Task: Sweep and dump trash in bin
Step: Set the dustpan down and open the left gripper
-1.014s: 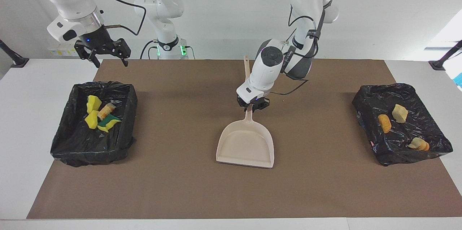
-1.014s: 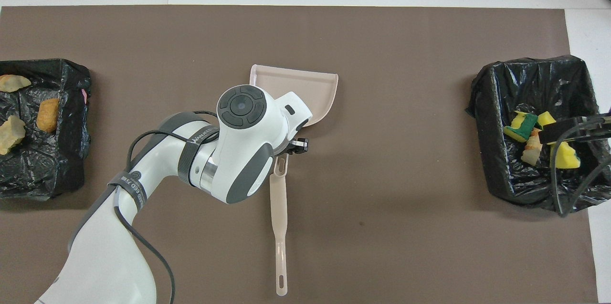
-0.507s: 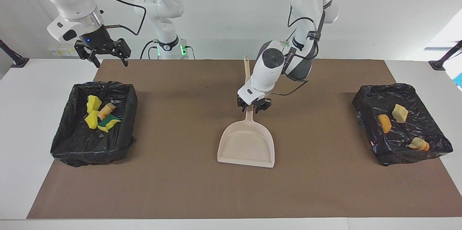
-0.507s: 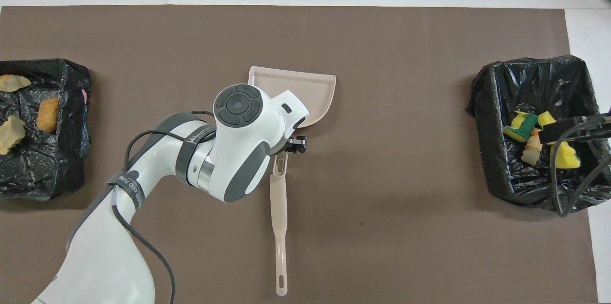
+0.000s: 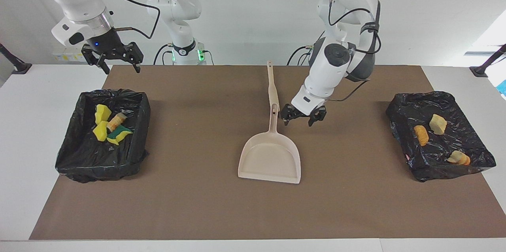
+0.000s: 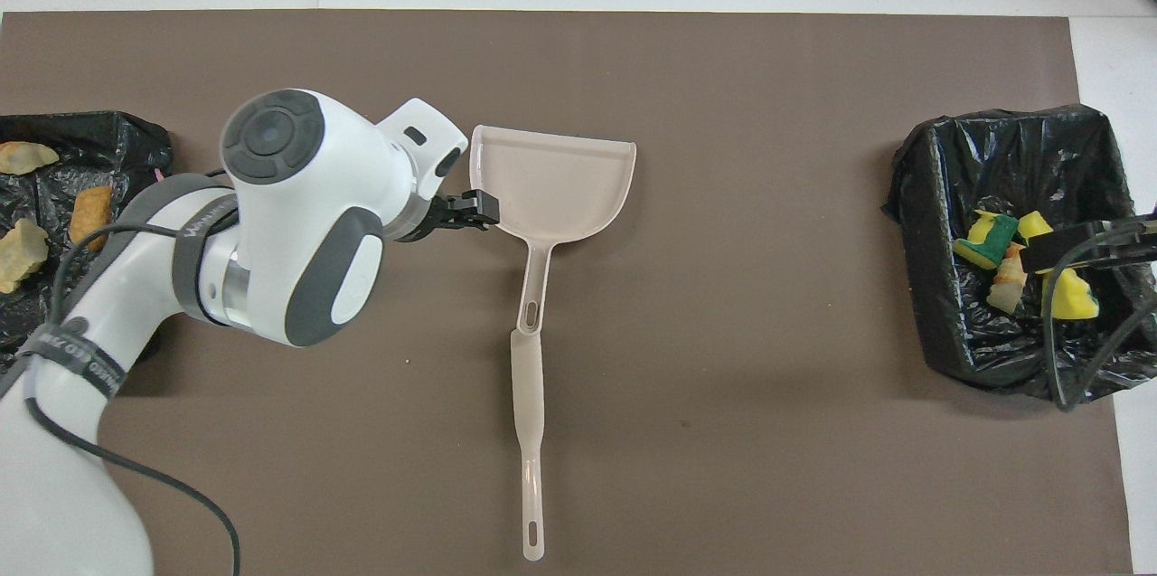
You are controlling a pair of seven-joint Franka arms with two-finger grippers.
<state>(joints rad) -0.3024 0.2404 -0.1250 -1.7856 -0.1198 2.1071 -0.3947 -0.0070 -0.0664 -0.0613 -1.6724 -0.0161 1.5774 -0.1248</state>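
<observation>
The left gripper (image 5: 303, 117) hangs with its fingers spread and nothing in them, just beside the dustpan (image 5: 270, 157) handle on the side toward the left arm's end of the mat (image 5: 221, 204); a second ago it was clamped on that handle, so it has let go and swung clear. The dustpan lies flat and empty in the middle of the mat, long axis running straight from the robots' edge toward the opposite edge, handle toward the robots, mouth away from them; it has barely shifted since its release. The trash is all binned by the look of it: yellow-and-green sponges (image 5: 104, 125) in the black-lined bin (image 5: 71, 157) at the right arm's end of the mat, bread lumps (image 5: 437, 124) in the other lined bin (image 5: 403, 113) at the left arm's end; no loose piece shows on the mat. The right gripper (image 5: 118, 60) waits, fingers apart and empty, raised over the sponge bin, unmoved throughout. My read: the job is about finished, and the left arm, the nearer of the two to the dustpan, only needs to retreat.
</observation>
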